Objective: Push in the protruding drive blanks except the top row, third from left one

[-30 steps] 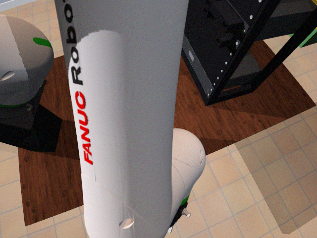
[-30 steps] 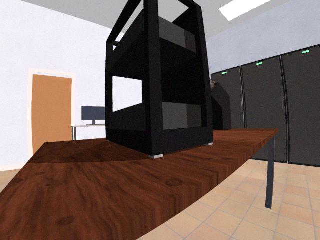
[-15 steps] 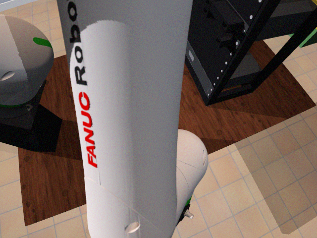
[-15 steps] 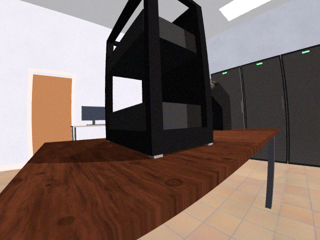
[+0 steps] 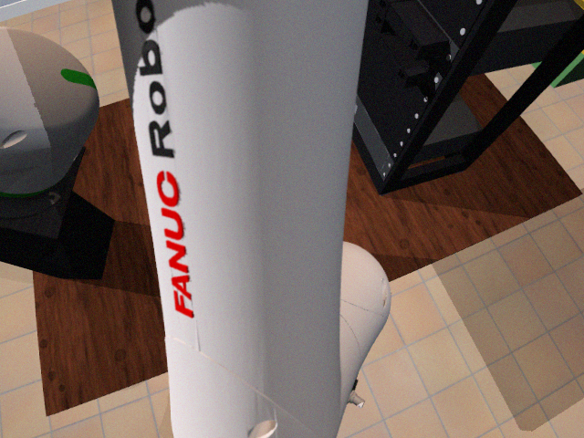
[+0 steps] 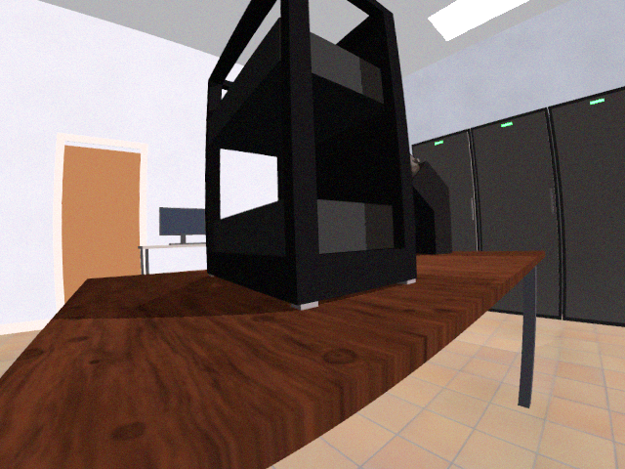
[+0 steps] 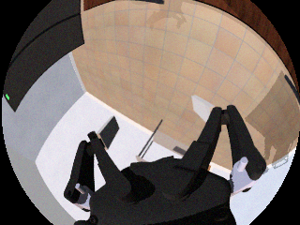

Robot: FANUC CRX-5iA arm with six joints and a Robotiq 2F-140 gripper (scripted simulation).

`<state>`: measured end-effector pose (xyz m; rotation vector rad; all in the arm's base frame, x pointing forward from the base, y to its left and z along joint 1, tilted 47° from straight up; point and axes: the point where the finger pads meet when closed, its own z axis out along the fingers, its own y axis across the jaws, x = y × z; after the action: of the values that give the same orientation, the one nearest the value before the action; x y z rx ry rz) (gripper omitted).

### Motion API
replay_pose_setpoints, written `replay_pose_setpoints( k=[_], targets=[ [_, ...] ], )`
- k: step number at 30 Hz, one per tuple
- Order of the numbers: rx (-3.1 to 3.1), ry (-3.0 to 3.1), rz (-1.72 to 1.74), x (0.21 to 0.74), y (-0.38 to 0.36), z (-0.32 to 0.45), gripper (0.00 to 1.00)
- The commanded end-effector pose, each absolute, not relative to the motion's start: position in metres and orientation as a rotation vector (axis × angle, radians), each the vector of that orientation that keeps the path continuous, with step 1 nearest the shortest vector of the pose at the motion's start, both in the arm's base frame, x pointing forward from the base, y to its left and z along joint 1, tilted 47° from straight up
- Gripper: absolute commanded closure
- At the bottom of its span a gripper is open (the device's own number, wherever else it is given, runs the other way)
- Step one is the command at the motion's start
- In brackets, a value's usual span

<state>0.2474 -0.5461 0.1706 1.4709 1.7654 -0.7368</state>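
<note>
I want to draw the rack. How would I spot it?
Find the brown wooden table. The tall black open-frame rack stands on it, on small pale feet. The dark cabinets behind stand on the floor, closed, with green lights; the rack you can see through.
</note>
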Motion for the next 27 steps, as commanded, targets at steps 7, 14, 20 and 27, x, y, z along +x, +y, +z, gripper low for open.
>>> replay_pose_setpoints(
  k=[7,14,20,27],
  targets=[
    [1.451,1.769,-0.763,0.245,-0.554,0.182,0.00],
    [1.437,1.772,-0.781,0.243,-0.559,0.189,0.00],
    [1.420,1.775,-0.805,0.241,-0.565,0.199,0.00],
    [1.397,1.779,-0.839,0.237,-0.574,0.212,0.00]
  ],
)
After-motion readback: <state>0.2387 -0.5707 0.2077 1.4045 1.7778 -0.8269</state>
